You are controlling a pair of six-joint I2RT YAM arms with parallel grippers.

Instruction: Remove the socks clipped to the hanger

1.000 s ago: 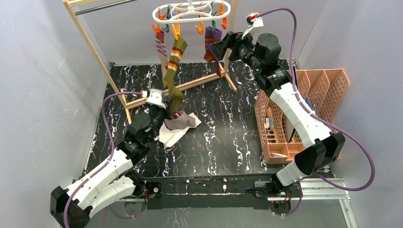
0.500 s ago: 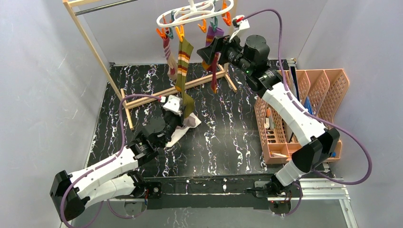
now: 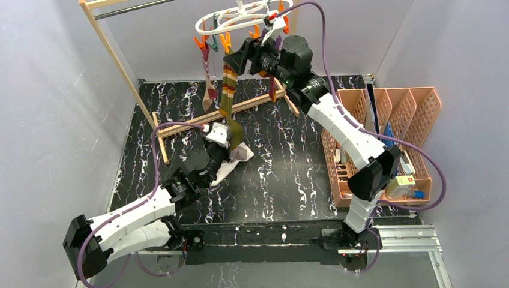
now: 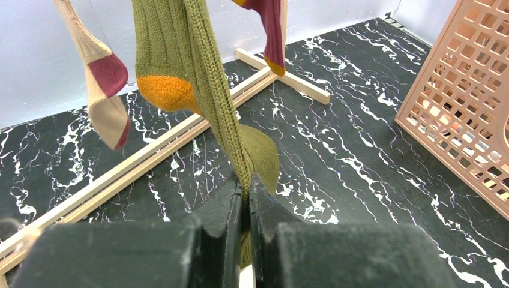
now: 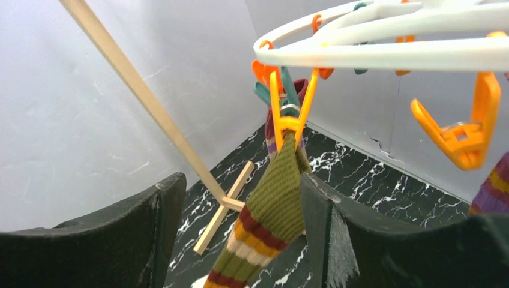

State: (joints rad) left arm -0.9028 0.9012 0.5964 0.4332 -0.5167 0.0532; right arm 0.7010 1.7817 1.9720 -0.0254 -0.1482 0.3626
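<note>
Left gripper (image 4: 246, 192) pinches the olive sock (image 4: 204, 78) low, over the desk's (image 3: 288, 168) middle. Right gripper (image 5: 240, 186), spread, flanks its top under the hanger's (image 5: 384, 57) orange peg (image 5: 289, 117) near the far edge.

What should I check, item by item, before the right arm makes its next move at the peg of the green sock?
1. Left gripper shut on the olive striped sock: ok.
2. Right gripper open: ok, jaws wide apart.
3. Orange peg in line with the gap between those jaws: ok, though off centre.
4. Jaws far enough forward to squeeze that peg: cannot tell.
5. Peg clamped on the sock's cuff: ok.
6. White clip hanger hanging level: not ok, tilted in the top view.
</note>
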